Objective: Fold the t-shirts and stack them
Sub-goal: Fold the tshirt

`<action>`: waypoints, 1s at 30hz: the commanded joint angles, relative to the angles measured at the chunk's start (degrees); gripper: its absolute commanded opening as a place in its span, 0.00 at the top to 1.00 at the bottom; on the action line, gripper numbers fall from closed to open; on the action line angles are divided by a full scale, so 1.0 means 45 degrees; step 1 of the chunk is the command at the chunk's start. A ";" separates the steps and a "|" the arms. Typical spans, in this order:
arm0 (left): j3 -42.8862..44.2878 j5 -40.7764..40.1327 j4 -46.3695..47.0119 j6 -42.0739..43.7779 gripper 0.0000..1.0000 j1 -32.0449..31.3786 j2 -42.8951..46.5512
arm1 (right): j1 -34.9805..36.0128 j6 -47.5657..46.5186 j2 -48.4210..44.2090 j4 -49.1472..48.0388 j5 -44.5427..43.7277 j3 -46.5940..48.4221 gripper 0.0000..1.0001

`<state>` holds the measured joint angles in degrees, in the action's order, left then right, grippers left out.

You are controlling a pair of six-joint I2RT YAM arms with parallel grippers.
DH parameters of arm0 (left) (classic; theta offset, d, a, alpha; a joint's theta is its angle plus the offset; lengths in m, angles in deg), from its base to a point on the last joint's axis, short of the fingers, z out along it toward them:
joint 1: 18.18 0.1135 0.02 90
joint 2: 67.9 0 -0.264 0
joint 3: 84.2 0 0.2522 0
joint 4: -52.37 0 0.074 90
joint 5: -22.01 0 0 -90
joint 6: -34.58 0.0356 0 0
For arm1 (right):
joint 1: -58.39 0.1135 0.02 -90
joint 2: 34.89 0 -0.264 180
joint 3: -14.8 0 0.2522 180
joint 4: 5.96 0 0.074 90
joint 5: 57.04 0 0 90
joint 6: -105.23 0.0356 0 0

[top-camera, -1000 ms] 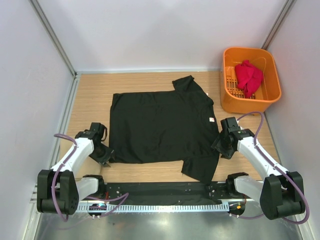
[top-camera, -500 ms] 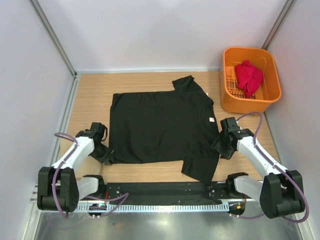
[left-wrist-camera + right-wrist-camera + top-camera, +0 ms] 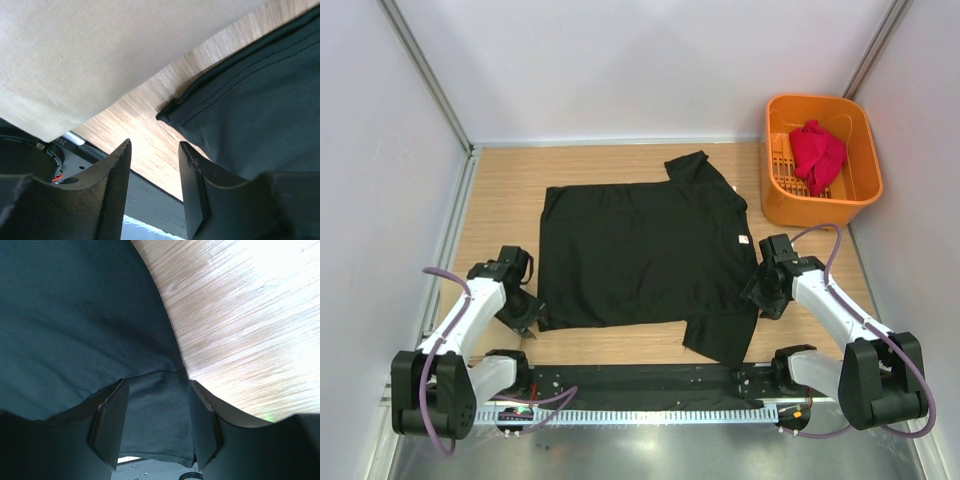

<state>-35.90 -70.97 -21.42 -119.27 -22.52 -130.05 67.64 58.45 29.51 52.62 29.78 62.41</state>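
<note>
The large black t-shirt (image 3: pixel 640 255) lies spread flat on the wooden table, with one sleeve towards the back and one towards the near right. The red t-shirt (image 3: pixel 817 152) is bunched inside the orange basket. My left gripper (image 3: pixel 527 315) is open and low beside the shirt's near left hem corner (image 3: pixel 172 111). That corner lies just beyond the fingertips (image 3: pixel 122 150), and nothing is between the jaws. My right gripper (image 3: pixel 763 295) is open at the shirt's right edge. Its fingers (image 3: pixel 110 410) stand on either side of the near sleeve's black cloth (image 3: pixel 155 410).
The orange slotted basket (image 3: pixel 775 205) stands at the back right, close beyond my right arm. A black rail (image 3: pixel 640 380) runs along the table's near edge. A pale tan surface (image 3: pixel 100 50) fills the upper left of the left wrist view. Walls close in the left and right sides.
My left gripper has shifted slightly by the hem corner. The right gripper and both shirts have barely moved.
</note>
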 commanded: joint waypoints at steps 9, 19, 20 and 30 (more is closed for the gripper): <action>-0.0586 -0.0217 0.1970 -0.0360 0.42 0.0183 -0.0894 | -0.0045 -0.0249 -0.0092 -0.0096 0.0335 -0.0060 0.43; -0.1251 -0.0216 0.2773 -0.0283 0.64 0.0261 -0.1170 | 0.0013 -0.0581 -0.0483 0.0996 0.0550 -0.0197 0.44; -0.1232 -0.0177 0.2793 -0.0205 0.70 0.0280 -0.1208 | 0.0071 -0.0465 -0.0638 0.1249 0.1034 -0.0236 0.44; -0.1114 -0.0040 0.2637 -0.0029 0.82 0.0281 -0.1170 | 0.0287 -0.0073 0.0023 0.1095 0.1527 -0.0685 0.50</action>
<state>-39.53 -70.23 -13.03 -119.32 -21.53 -135.19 68.56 57.58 28.16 57.58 35.24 59.78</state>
